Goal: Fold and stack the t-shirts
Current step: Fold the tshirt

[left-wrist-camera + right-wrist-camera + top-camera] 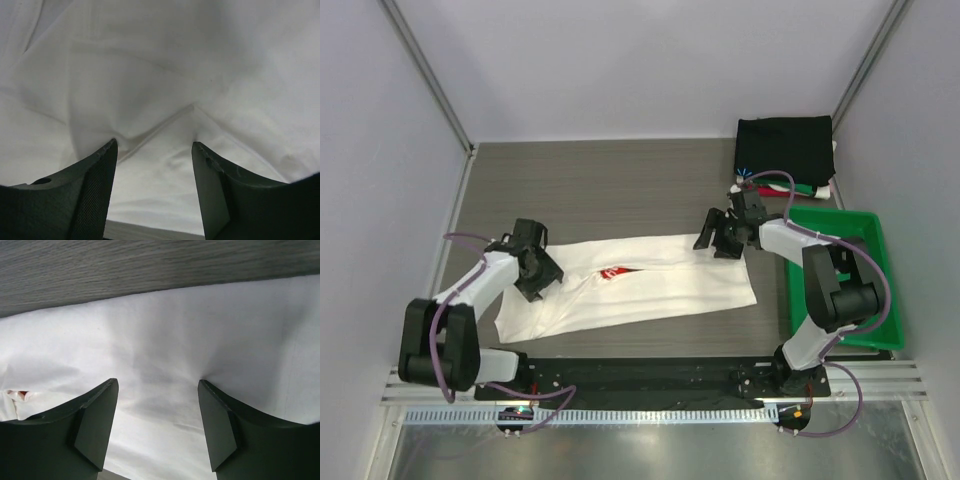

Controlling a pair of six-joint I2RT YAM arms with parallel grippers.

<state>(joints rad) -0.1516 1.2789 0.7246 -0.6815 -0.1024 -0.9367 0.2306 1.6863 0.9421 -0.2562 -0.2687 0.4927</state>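
A white t-shirt (pixel 640 285) lies folded into a long strip across the middle of the table, a bit of its red print (pixel 613 271) showing at a fold. My left gripper (pixel 542 272) is open, its fingertips pressed onto the shirt's left end; the cloth (pixel 150 90) fills the left wrist view. My right gripper (pixel 717 240) is open, pressed on the shirt's upper right edge; the white cloth (pixel 165 350) shows between its fingers. A stack of folded t-shirts with a black one on top (pixel 785 148) sits at the back right.
A green plastic tray (pixel 875 240) stands at the right edge, beside the right arm. Red, green and white cloth edges (pixel 805 188) stick out under the black shirt. Grey walls close in on three sides. The dark wood tabletop (pixel 600 190) lies behind the shirt.
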